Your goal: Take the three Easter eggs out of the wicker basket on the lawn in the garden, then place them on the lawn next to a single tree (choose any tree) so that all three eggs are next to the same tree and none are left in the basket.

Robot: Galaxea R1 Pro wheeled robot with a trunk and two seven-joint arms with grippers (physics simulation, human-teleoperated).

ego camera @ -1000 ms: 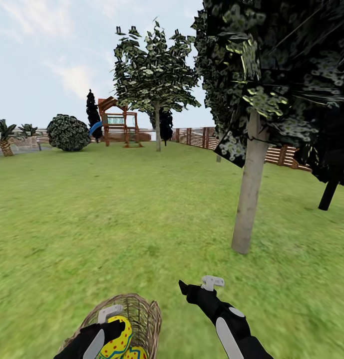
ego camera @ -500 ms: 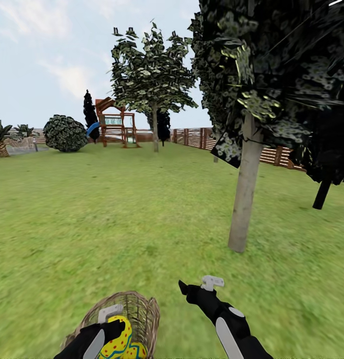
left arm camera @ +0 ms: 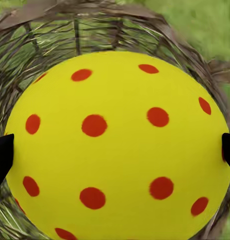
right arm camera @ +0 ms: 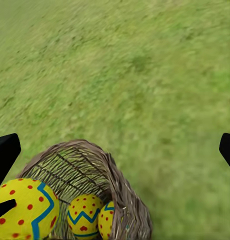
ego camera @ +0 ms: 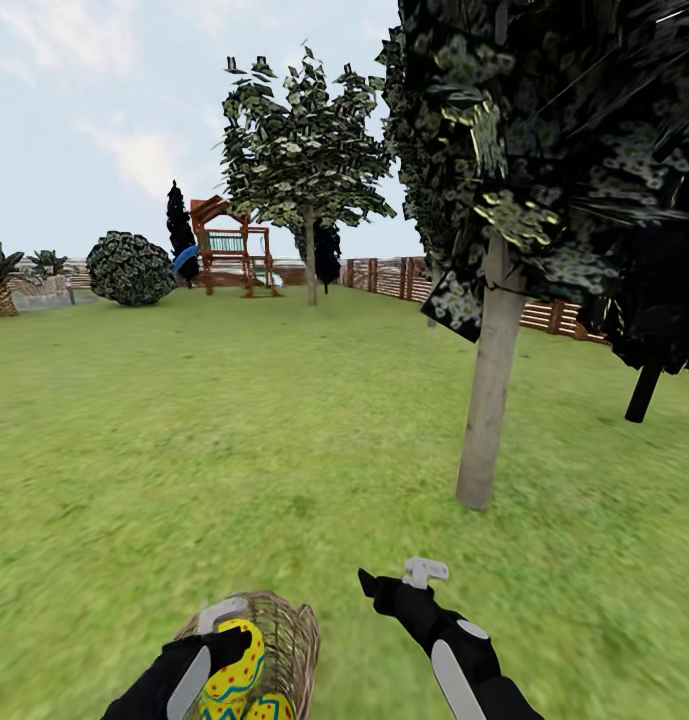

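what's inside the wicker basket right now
Two Easter eggs lie inside the wicker basket. A third egg sits between the left gripper's fingers at the rim. The basket's bottom is hidden beneath them.

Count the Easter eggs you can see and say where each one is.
3. One egg is at the basket's mouth, held between the left hand's fingers. The second egg and third egg lie side by side inside the basket, the third partly hidden by its wall.
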